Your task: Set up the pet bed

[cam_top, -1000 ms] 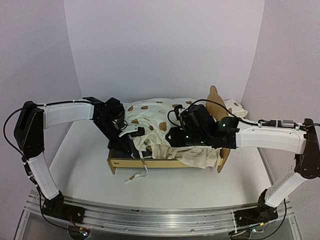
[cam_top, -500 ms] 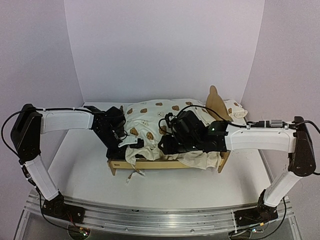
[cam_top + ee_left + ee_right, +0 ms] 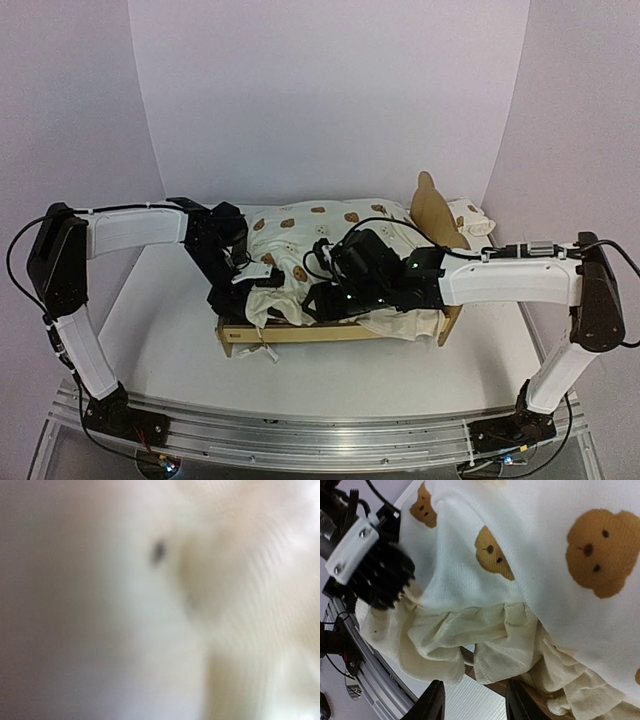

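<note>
The pet bed (image 3: 300,333) sits mid-desk (image 3: 160,330), its headboard (image 3: 430,205) at the right. Its bear-print cushion (image 3: 320,215), bunched and lifted a second ago, now lies spread lower over the frame. The near ruffle (image 3: 490,660) is crumpled and hangs over the near side, so some smoothing probably remains. The left fingers (image 3: 382,577) rest on the cushion's near-left corner; whether they grip it cannot be told. The right fingers (image 3: 434,702) stand apart and empty, just short of the ruffle.
</note>
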Controlling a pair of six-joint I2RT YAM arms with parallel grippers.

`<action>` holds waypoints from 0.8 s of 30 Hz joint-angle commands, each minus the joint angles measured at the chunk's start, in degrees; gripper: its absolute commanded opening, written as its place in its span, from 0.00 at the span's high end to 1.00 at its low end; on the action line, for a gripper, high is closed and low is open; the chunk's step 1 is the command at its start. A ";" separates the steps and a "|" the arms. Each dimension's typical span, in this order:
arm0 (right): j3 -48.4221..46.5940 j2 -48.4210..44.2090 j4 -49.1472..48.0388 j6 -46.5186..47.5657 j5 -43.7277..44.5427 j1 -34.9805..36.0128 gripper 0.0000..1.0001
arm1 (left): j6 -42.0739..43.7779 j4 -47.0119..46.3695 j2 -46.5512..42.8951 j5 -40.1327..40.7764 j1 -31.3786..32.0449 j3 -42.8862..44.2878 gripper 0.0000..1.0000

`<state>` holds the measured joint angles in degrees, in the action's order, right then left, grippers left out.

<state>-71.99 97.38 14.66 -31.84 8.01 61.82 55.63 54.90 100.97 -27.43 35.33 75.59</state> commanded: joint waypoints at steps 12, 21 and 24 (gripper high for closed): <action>7.58 -4.48 -11.68 10.33 -15.56 0.23 0.66 | 4.19 12.11 -6.85 -4.64 -0.09 4.74 0.49; 6.98 0.47 -13.28 7.31 -5.12 0.63 0.66 | -5.53 1.84 -11.21 1.06 8.49 5.95 0.35; 2.30 4.83 -13.47 6.38 -1.58 0.60 0.73 | -8.49 -0.90 -10.01 2.78 8.52 5.62 0.34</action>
<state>-63.44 97.32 4.22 -23.78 0.29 62.11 53.01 60.06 91.90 -26.81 44.01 79.11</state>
